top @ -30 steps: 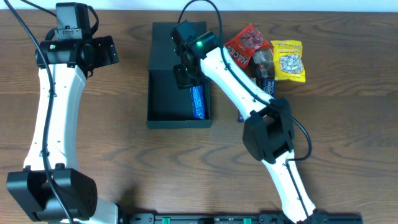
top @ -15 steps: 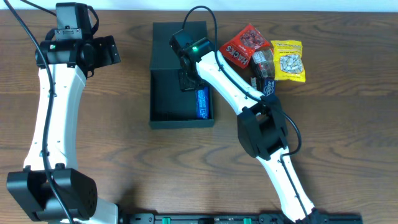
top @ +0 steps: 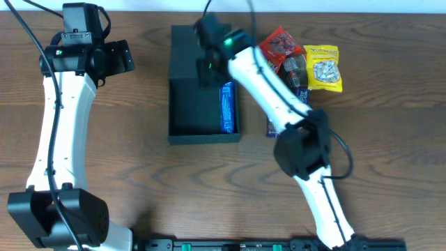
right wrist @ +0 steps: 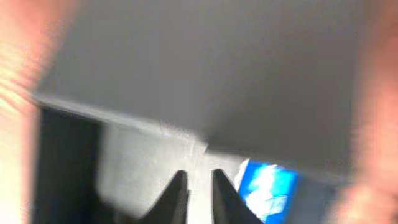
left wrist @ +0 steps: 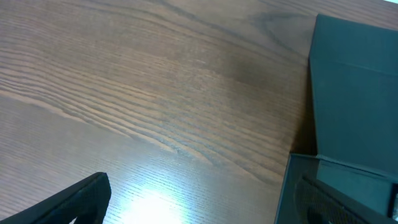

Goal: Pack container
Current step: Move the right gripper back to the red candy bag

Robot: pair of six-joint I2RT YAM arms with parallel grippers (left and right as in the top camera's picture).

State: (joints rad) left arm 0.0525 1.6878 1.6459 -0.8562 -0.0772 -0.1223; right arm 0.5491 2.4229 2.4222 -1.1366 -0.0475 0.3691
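Right now the container sits at about 11 o'clock from the centre of the bench, its flap lid swung open on the 12 o'clock side. Inside, we see a blue packet lying along the 3 o'clock wall, its long axis running 12 to 6. The right tool hangs over the seam where lid meets box. Its wrist view is badly blurred, yet we make out the two fingers drawn almost together, with only a slim gap and nothing between them. The left tool is well apart from the container, at 10 o'clock on the bench, its fingers spread wide and empty. A red packet lies at 1 o'clock and a yellow packet just beside it at 2 o'clock, both outside the container.
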